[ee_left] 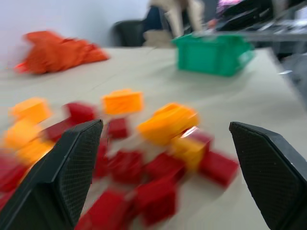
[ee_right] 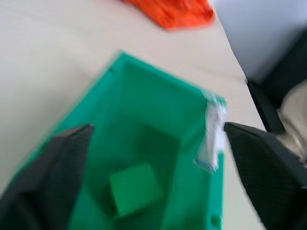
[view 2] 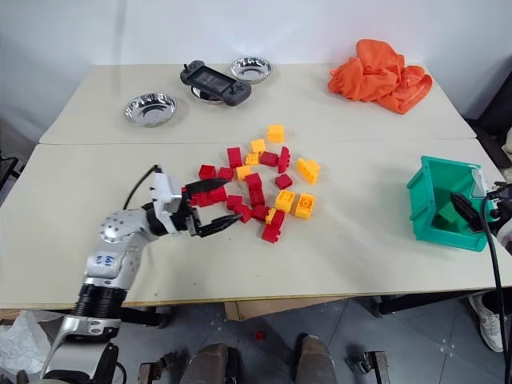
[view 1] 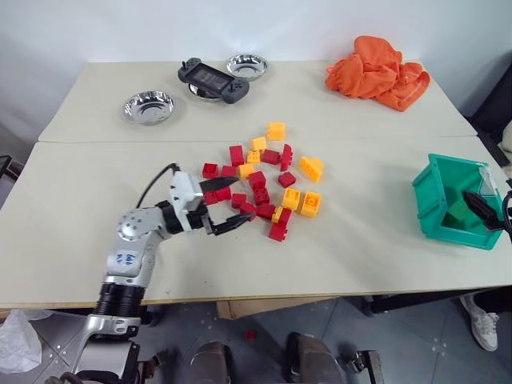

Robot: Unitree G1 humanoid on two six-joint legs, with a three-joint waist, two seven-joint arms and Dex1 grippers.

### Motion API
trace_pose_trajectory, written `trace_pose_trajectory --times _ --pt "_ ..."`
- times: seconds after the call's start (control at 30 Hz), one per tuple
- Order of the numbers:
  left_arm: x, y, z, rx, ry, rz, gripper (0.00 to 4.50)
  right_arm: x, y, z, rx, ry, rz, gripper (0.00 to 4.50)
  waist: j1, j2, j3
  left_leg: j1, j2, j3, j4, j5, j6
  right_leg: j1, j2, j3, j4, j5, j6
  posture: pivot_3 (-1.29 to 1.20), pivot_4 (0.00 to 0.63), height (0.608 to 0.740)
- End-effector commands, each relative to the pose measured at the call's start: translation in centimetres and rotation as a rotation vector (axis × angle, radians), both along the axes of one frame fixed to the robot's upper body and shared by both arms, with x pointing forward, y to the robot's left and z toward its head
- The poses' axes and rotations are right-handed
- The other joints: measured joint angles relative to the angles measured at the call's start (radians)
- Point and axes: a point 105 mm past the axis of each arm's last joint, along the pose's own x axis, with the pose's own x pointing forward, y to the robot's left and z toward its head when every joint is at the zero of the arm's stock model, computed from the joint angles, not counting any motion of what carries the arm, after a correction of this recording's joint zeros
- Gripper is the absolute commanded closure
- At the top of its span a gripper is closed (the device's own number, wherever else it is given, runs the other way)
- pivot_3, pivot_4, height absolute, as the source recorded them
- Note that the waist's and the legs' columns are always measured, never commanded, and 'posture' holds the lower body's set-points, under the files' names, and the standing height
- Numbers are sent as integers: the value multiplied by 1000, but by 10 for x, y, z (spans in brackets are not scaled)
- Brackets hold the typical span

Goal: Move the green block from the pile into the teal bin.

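Observation:
The green block [ee_right: 134,189] is inside the teal bin [view 1: 436,188] near the table's right edge, apart from both grippers. My right gripper [ee_right: 157,127] hovers over the bin's opening, open, with nothing between its fingers. The pile [view 1: 264,180] of red and yellow-orange bricks is spread over the middle of the table. My left gripper [view 1: 228,206] is at the pile's left edge, raised above the table top and pointing toward the bricks. It is open and empty, with red bricks just ahead of its fingertips [ee_left: 86,143].
Three steel bowls [view 1: 149,106] [view 1: 246,66] and a black game controller [view 1: 213,80] sit at the back left. An orange cloth [view 1: 376,72] lies at the back right. A seam [view 1: 96,142] crosses the table behind the pile. A person's shoe [view 1: 482,320] is on the floor at the right.

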Motion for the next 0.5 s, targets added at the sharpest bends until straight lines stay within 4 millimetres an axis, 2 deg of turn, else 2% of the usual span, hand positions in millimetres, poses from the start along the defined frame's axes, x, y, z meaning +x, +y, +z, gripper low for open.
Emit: trace_pose_trajectory --times 0.03,0.07,0.13,0.3,0.37,0.5 --pt "-4 17 -7 32 -4 58 0 -7 44 27 -15 -130 255 29 1 0 0 0 0 0 0 0 0 0 0 0 0 0 0 0 150 740" --pt "-6 23 -11 47 2 73 0 -10 64 28 11 -149 359 29 1 0 0 0 0 0 0 0 0 0 0 0 0 0 0 0 150 740" --pt "-8 32 -17 77 6 114 0 -15 91 20 9 -124 496 29 -4 0 0 0 0 0 -1 0 0 0 1 0 0 0 0 0 150 740" --pt "-22 58 -27 77 31 226 0 -24 159 -23 47 -6 775 29 -8 0 0 0 0 0 -1 0 0 0 0 0 0 0 0 0 150 740" --pt "-27 66 -30 72 41 271 0 -22 168 -36 42 10 810 29 -6 0 0 0 0 0 -1 0 0 0 0 0 0 0 0 0 150 740" --pt "-38 81 -34 65 54 355 0 -15 170 -56 33 13 813 29 -3 0 0 0 0 0 -1 0 0 0 0 0 0 0 0 0 150 740"
